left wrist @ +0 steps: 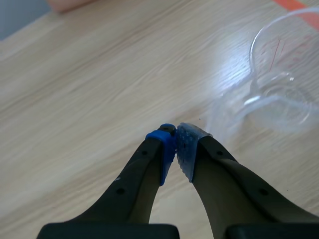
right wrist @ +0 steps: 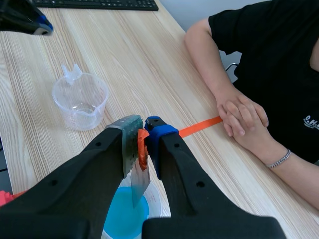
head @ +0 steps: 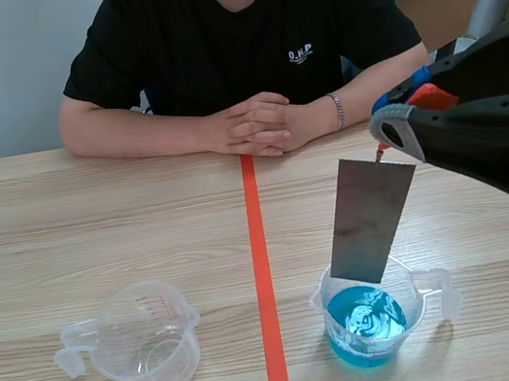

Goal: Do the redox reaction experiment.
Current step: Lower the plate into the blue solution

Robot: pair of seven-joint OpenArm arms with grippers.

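Over the clear measuring cup (head: pixel 366 352) of blue liquid (head: pixel 351 333), right of the orange tape line (head: pixel 260 249): dull grey metal sheet (head: pixel 371 219), flat, rectangular, unmarked. Hangs with long axis near upright, top leaning toward the right arm (head: pixel 494 123), lower edge pointing down at the cup's mouth. Held mid-top edge by a red clip in right jaws. Left jaws closed on nothing, low over the worktop (head: pixel 95 238), near the empty measuring cup (head: pixel 148 342).

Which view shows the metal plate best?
Scene view: the whole metal plate hangs from the right end effector over the cup of blue liquid. Right wrist view shows only a foreshortened strip of it. Left wrist view misses it.
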